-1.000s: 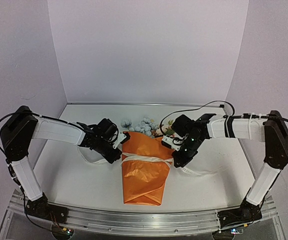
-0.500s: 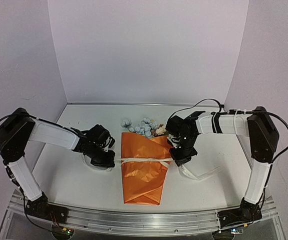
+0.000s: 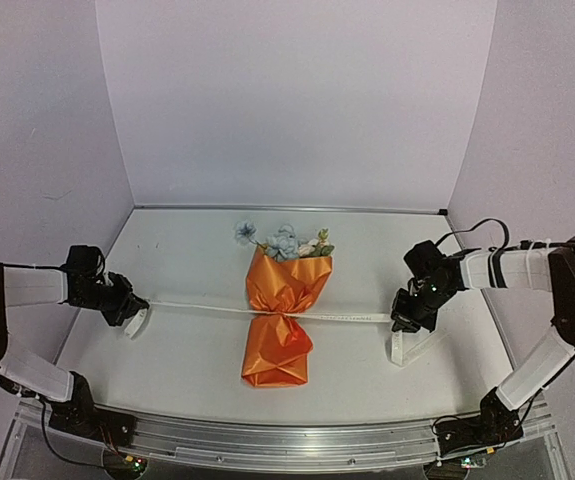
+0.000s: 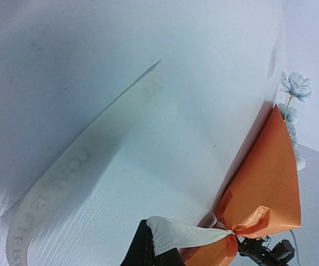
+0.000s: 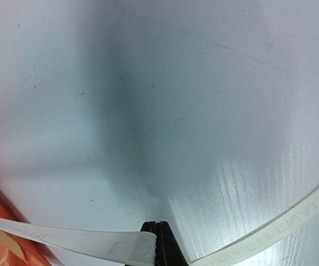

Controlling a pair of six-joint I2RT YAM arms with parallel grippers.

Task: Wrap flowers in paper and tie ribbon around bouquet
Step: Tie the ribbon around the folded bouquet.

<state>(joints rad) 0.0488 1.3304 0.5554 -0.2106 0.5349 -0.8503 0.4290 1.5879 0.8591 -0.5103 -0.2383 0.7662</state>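
Observation:
The bouquet point(image 3: 285, 300) lies in the middle of the table, its orange paper point(image 3: 289, 282) pinched tight at the waist. Pale blue and white flowers point(image 3: 282, 241) stick out of its far end. The cream ribbon point(image 3: 192, 307) runs taut through the pinch, from my left gripper point(image 3: 132, 318) to my right gripper point(image 3: 399, 322). Both grippers are shut on it, far out to either side. In the left wrist view the ribbon point(image 4: 195, 237) stretches from the gripper point(image 4: 153, 246) to the knot on the paper point(image 4: 270, 183). In the right wrist view the gripper point(image 5: 158, 235) pinches the ribbon point(image 5: 92, 239).
The ribbon's loose ends lie on the table beside each gripper: a lettered tail point(image 4: 81, 166) on the left, a short tail point(image 3: 407, 345) on the right. White walls close in the table at the back and both sides.
Both grippers have pulled outward from beside the bouquet towards the table's sides, drawing the ribbon taut. The paper has cinched into a narrow waist.

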